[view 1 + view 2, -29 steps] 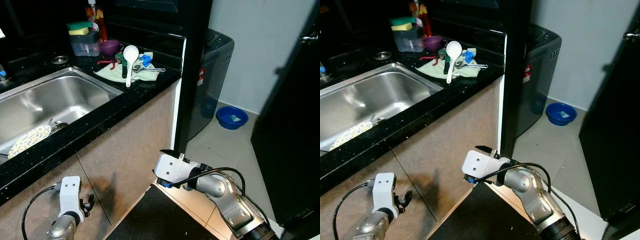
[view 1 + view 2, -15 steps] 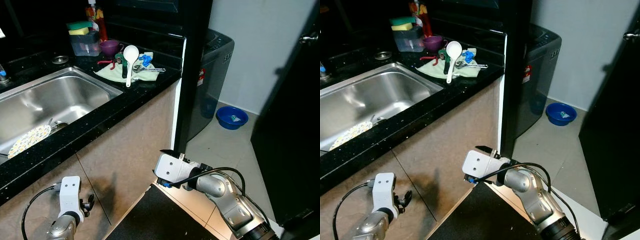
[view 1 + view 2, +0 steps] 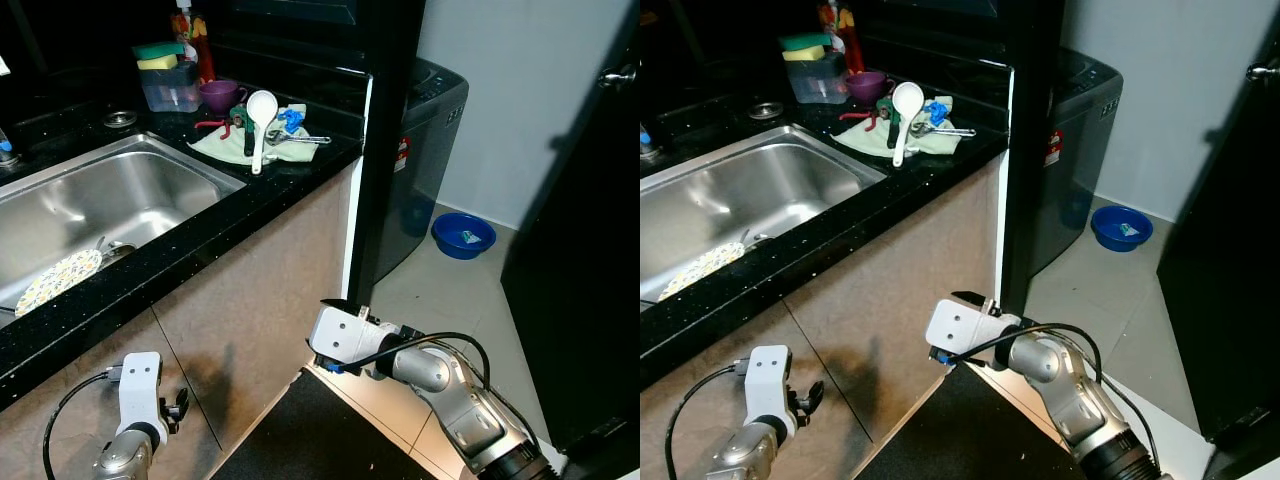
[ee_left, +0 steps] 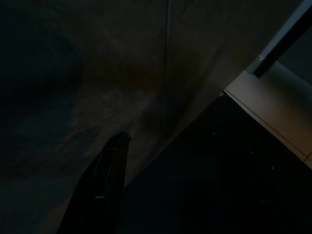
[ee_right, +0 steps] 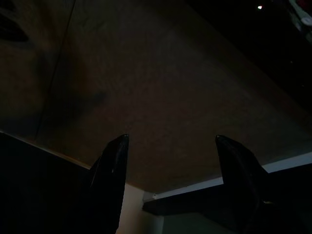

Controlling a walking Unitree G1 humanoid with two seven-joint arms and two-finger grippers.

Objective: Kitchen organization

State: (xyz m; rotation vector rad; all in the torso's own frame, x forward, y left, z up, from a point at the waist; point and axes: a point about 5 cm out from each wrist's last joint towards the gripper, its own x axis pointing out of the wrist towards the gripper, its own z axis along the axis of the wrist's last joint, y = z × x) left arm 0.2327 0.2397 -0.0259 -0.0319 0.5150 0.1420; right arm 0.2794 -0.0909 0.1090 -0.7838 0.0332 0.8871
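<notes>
Both arms low before the cabinet front, below the counter [image 3: 250, 195]. Left gripper [image 4: 170, 195] and right gripper [image 5: 168, 161]: jaws open, nothing between them. White ladle [image 3: 260, 125] on green cloth [image 3: 235, 145], counter's far end at 12 o'clock, well apart from both. Patterned plate [image 3: 55, 280] in sink [image 3: 150, 190].

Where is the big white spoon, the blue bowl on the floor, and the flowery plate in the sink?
white spoon [image 3: 262, 106], left eye view, on its round bowl.
blue bowl [image 3: 464, 236], left eye view, on its inside.
patterned plate [image 3: 58, 279], left eye view, on its face.
</notes>
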